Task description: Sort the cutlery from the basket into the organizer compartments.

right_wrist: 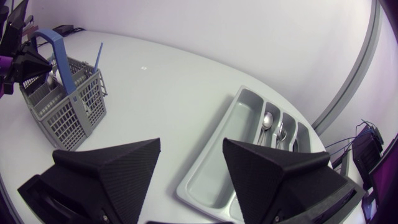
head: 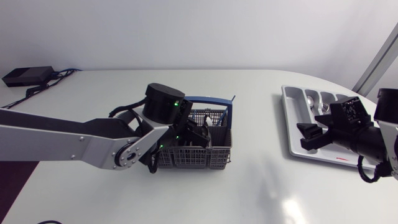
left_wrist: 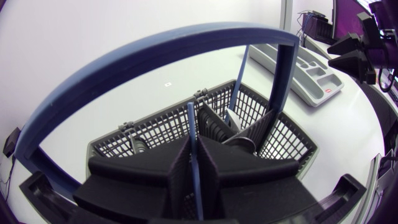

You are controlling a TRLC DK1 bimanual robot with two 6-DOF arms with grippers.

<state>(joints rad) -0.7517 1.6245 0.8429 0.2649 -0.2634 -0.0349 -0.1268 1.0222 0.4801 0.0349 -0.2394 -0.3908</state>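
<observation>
Left gripper (left_wrist: 194, 146) up close: fingers clenched on a thin blue handle (left_wrist: 191, 121) standing upright inside the basket (head: 193, 158), a grey mesh one with a blue hoop, sitting mid-way across the white table (head: 93, 93); a second blue stick (head: 233, 99) juts from the basket corner toward the organizer. Right gripper (head: 314, 134) hangs released, fingers spread wide and holding nothing, over the near end of the grey organizer (right_wrist: 230, 137), well apart from the basket. Spoons (right_wrist: 267, 119) lie in its narrower compartments; small red label (head: 345, 160) on its rim, too small to read.
</observation>
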